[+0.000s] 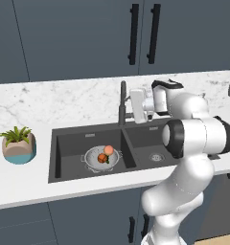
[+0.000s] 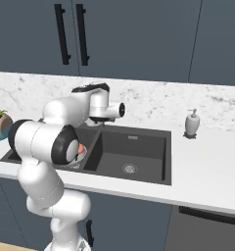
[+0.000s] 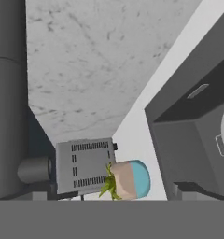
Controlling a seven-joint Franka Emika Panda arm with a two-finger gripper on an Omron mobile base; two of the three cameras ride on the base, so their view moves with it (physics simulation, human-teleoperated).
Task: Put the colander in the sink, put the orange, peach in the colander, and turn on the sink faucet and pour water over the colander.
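Note:
The silver colander [image 1: 94,161] sits in the left basin of the dark sink [image 1: 69,141]. Inside it lie the orange [image 1: 102,158] and, just behind, the paler peach [image 1: 109,150]. The tall dark sink faucet [image 1: 122,103] stands at the back between the basins. My gripper [image 1: 130,109] hovers right beside it at mid-height, pointing left, open and holding nothing. In the hand view the faucet [image 3: 9,93] rises along the left edge with its small side lever [image 3: 34,169] close to my left fingertip; the gripper [image 3: 111,195] is open wide. Water is out of view.
A potted plant [image 1: 18,143] stands on the white counter left of the sink, and a grey toaster [image 3: 83,165] lies beyond it. A white soap dispenser [image 2: 191,122] stands right of the sink. Dark cabinets hang above the marble backsplash.

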